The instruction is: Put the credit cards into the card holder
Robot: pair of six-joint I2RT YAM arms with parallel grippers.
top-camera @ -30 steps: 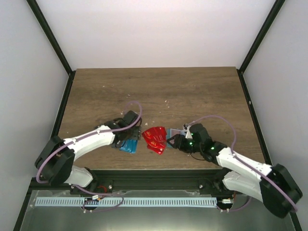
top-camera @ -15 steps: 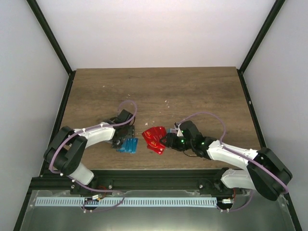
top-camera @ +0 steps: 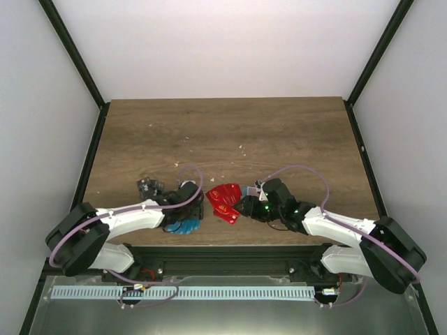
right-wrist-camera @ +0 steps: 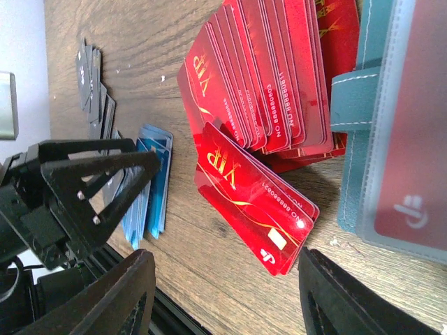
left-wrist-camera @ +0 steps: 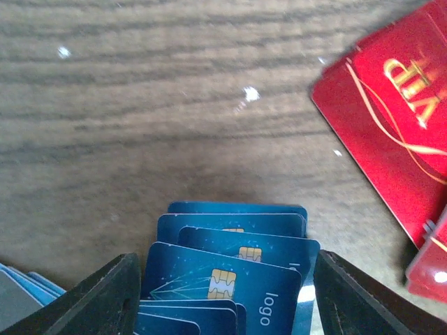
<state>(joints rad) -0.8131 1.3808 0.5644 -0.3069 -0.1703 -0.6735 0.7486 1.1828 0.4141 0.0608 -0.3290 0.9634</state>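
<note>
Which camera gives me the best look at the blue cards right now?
The left wrist view: the blue cards fill its lower middle, fanned, chips and print readable. The right wrist view shows them only obliquely, farther off. The top view gives a small blue patch partly under the left arm.

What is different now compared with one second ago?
The left gripper drew back toward the near edge and now hangs open over the blue cards, uncovering the dark cards. The right gripper edged left toward the red cards. Nothing was taken hold of. The red cards and the card holder stayed in place.
</note>
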